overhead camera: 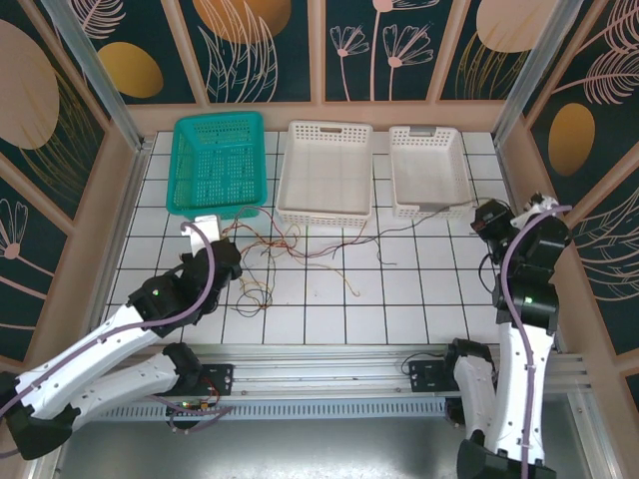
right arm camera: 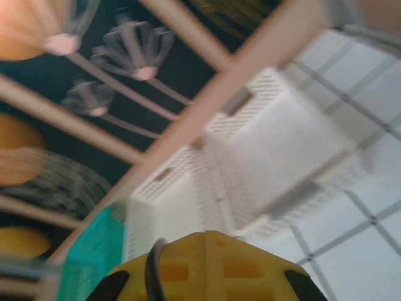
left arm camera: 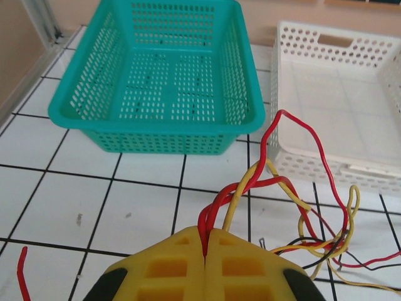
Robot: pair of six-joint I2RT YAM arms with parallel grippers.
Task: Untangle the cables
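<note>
The cables (overhead camera: 268,251) lie as a loose tangle of red, yellow-tan and dark strands on the white tiles in front of the baskets. My left gripper (overhead camera: 205,227) sits at the tangle's left end. In the left wrist view its yellow jaws (left arm camera: 205,233) are shut on two red cable strands (left arm camera: 216,207), and a yellow strand (left arm camera: 233,204) rises beside them. A thin dark cable (overhead camera: 419,217) stretches right from the tangle to my right gripper (overhead camera: 483,214). That gripper (right arm camera: 207,233) is shut, with the dark cable (right arm camera: 152,263) curving over its left finger.
A teal basket (overhead camera: 185,170) stands at the back left. Two white baskets stand beside it, one in the middle (overhead camera: 326,215) and one at the right (overhead camera: 429,210). Patterned walls enclose the table. A loose red end (left arm camera: 20,276) lies on the tiles left of my left gripper.
</note>
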